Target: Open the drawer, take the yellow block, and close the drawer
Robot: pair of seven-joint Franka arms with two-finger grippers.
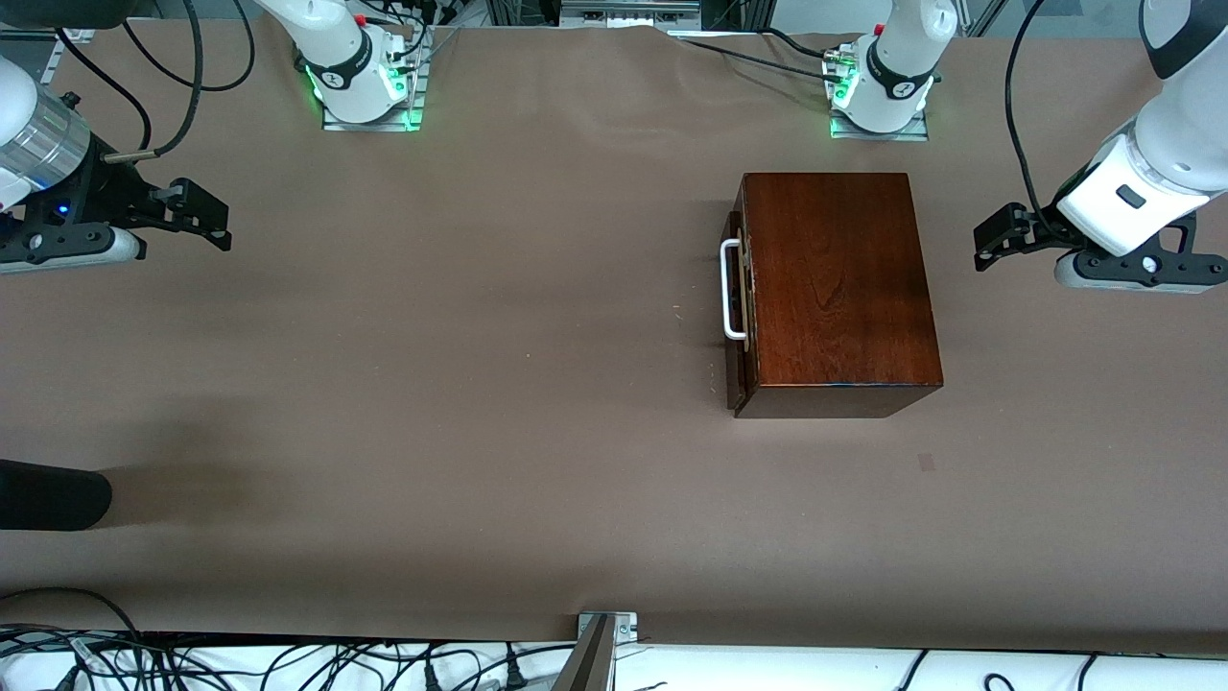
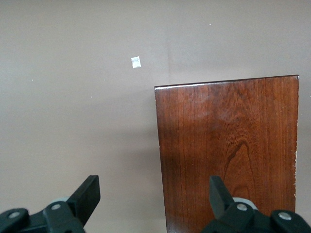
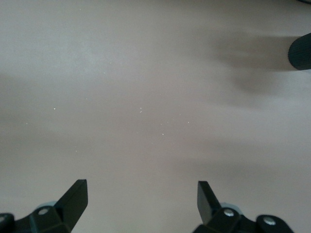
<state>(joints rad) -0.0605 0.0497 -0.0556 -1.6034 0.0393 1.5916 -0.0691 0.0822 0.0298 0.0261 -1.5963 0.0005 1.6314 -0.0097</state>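
The dark reddish-brown wooden box (image 1: 835, 283) stands on the table toward the left arm's end. Its drawer (image 1: 737, 297) is pushed in, with the white bar handle (image 1: 731, 291) facing the right arm's end. The box top also shows in the left wrist view (image 2: 228, 150). The yellow block is hidden. My left gripper (image 1: 993, 240) is open and empty, in the air beside the box at the table's end. My right gripper (image 1: 206, 213) is open and empty, over bare table at the other end; that arm waits.
A brown cloth (image 1: 480, 384) covers the table. A dark rounded object (image 1: 48, 494) pokes in at the right arm's end, nearer the front camera, and shows in the right wrist view (image 3: 300, 52). A small white tag (image 2: 136, 62) lies on the cloth near the box.
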